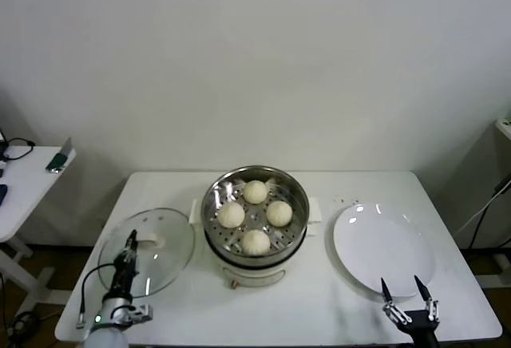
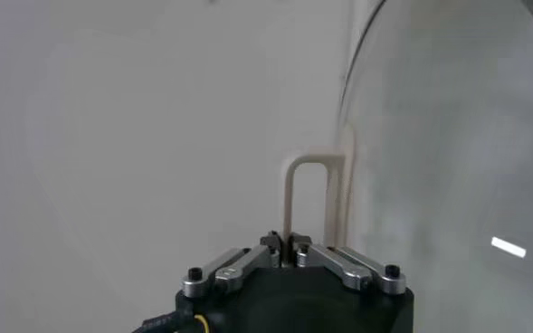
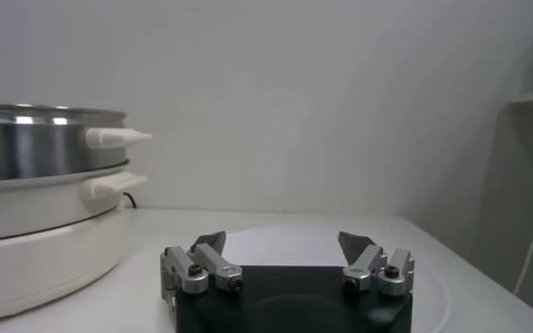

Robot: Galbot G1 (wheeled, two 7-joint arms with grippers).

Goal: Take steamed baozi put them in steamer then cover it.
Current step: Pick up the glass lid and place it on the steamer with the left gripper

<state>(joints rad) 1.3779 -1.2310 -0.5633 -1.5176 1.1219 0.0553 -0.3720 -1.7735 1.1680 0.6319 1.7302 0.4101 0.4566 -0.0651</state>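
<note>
Four buns [image 1: 255, 216] filled the steamer [image 1: 297, 196] — the left gripper [image 1: 130, 254], clenched on the lid's handle [image 2: 307, 195], should lift it level.

A: What colours sit around the steamer [image 1: 255, 214]?

B: The steamer itself is shiny steel, its floor dotted with small holes, on a white pot base [image 1: 254, 272]. Inside it lie four cream-white baozi [image 1: 255, 191]. Left of it the cover [image 1: 148, 251] is clear glass with a metal rim and a cream handle [image 2: 308, 201]. Right of it lies a plain white plate [image 1: 384, 250].

A: And the desk [image 1: 319, 308]?

B: White, without pattern. The left gripper [image 2: 287, 242] and right gripper [image 3: 282, 242] near the steamer are black with silver-grey fingers [image 3: 205, 261].
</note>
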